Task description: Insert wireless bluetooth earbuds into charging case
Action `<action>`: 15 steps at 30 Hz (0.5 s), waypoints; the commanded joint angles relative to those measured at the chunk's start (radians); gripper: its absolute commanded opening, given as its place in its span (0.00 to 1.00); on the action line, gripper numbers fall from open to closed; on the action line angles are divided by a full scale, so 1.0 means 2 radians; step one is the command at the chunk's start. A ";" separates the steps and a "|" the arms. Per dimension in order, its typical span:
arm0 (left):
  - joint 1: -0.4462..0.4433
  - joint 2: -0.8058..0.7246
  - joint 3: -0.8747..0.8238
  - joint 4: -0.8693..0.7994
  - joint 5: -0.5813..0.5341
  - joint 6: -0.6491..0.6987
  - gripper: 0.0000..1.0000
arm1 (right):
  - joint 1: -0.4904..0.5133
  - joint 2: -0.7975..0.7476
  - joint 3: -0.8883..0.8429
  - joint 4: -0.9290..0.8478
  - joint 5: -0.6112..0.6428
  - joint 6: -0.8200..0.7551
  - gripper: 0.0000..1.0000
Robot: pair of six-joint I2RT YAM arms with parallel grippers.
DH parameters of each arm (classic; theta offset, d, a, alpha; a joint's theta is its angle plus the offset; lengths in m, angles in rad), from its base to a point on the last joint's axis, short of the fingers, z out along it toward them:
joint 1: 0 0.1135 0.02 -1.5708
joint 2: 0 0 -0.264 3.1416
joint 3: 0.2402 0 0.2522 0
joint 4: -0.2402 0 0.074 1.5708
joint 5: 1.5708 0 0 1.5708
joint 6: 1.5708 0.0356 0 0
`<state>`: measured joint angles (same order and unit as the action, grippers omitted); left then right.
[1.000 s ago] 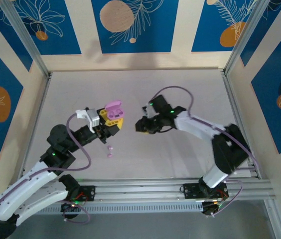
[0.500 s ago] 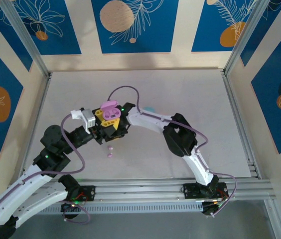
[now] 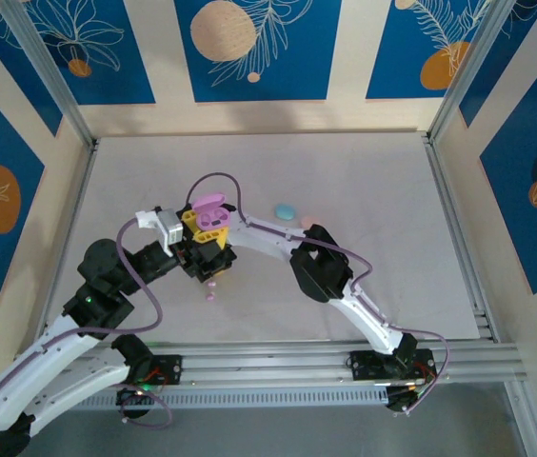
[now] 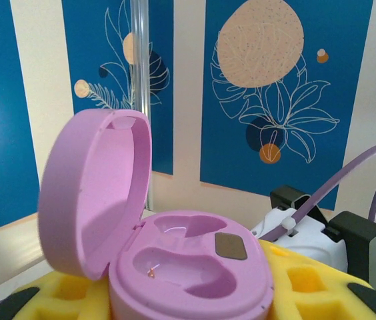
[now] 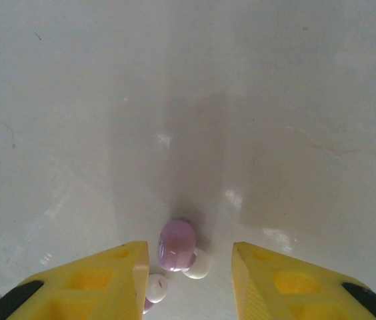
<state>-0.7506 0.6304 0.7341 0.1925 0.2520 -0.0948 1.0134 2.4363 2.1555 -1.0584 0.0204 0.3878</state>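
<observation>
OK, the two lilac-pink earbuds [image 3: 209, 284] are on the table [image 3: 364, 181], loose, one just beside the other, just near of the two grippers. In the right wrist view one bud [image 5: 177, 245] is a glossy rounded lilac body with a whitish tip, lying on the surface. The other bud [image 5: 155, 288] sits just beside it, partly hidden behind a yellow finger [image 5: 101, 283]. The right gripper [image 5: 188, 257] is partly open directly over them, with the first bud in the gap and touching neither pad. From the top, the right arm reaches across to the left side, with the right gripper [image 3: 213, 265] just under the left one. The left gripper [image 3: 207, 228] is clamped on the charging case [image 3: 211, 217], holding it off the table with the lid up. In the left wrist view the charging case [image 4: 191, 267] is a lilac-pink pebble seated between yellow pads. Its lid [image 4: 95, 193] is hinged back on the left, roughly upright, and its inside is bare. The base has two moulded cavities [image 4: 181, 270], both empty, with a small dark grey square patch [image 4: 230, 246] beside the far one. A light blue case [image 3: 286, 210] lies farther right on the table. A peach case [image 3: 307, 222] is just beside it, partly covered by the right arm, and I can't tell whether either is open.
</observation>
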 commanded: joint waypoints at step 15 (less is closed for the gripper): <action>-0.004 0.003 0.018 0.003 -0.002 0.003 0.25 | 0.015 0.056 0.074 -0.054 0.015 -0.034 0.37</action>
<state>-0.7506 0.6384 0.7341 0.1925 0.2523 -0.0952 1.0325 2.5217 2.2662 -1.1149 0.0345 0.3435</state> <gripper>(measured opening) 0.367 0.375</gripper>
